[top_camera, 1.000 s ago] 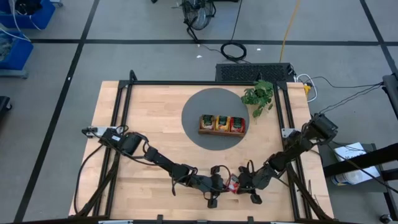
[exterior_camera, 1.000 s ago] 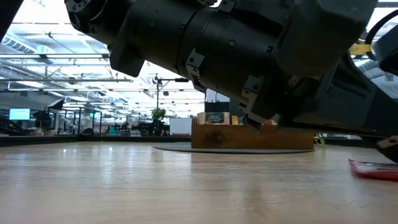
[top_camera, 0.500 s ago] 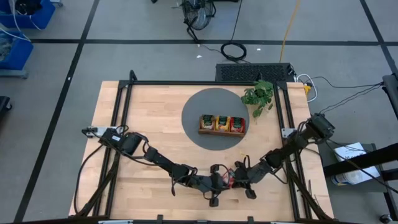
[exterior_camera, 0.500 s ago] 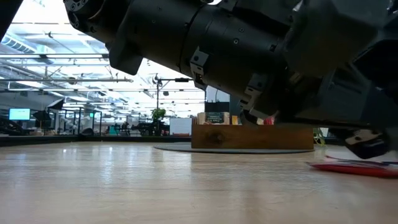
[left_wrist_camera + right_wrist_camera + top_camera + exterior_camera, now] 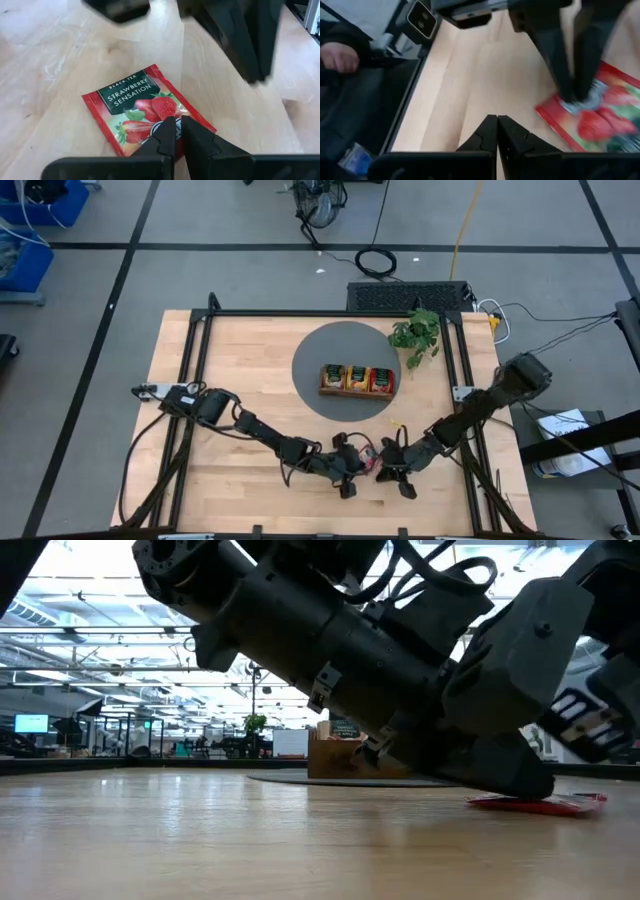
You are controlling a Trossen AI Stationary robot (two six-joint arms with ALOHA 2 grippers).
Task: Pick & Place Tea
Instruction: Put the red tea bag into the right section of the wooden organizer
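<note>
A red strawberry tea packet [image 5: 132, 107] lies flat on the wooden table near its front edge [image 5: 371, 463], a little right of the middle. My left gripper [image 5: 175, 123] slants down onto it, its fingers almost together. My right gripper [image 5: 496, 120] is shut and hangs over bare wood just to the right of the packet [image 5: 602, 117], touching nothing. In the low view the packet [image 5: 570, 804] shows flat under the left gripper's tip [image 5: 528, 788]. Farther back, a wooden tray [image 5: 322, 380] holds more tea packets. My left gripper presses its nearly shut fingertips [image 5: 574, 96] down on the printed face of the packet [image 5: 150, 127], near the corner closest to the wrist. The fingers slant down from the table's left. The packet stays flat on the wood; nothing shows between the fingers.
The tray stands on a round grey mat [image 5: 320, 350], with a green plant [image 5: 416, 335] at the mat's far right. A black frame [image 5: 190, 380] runs along the table's sides. A person's hand [image 5: 337, 56] shows beyond the table's edge in the right wrist view.
My left gripper has moved a little toward the far edge and tipped, its tips on the packet, which has slid a short way along the table toward the left and far side, still flat. My right gripper has risen and drawn back from the packet.
</note>
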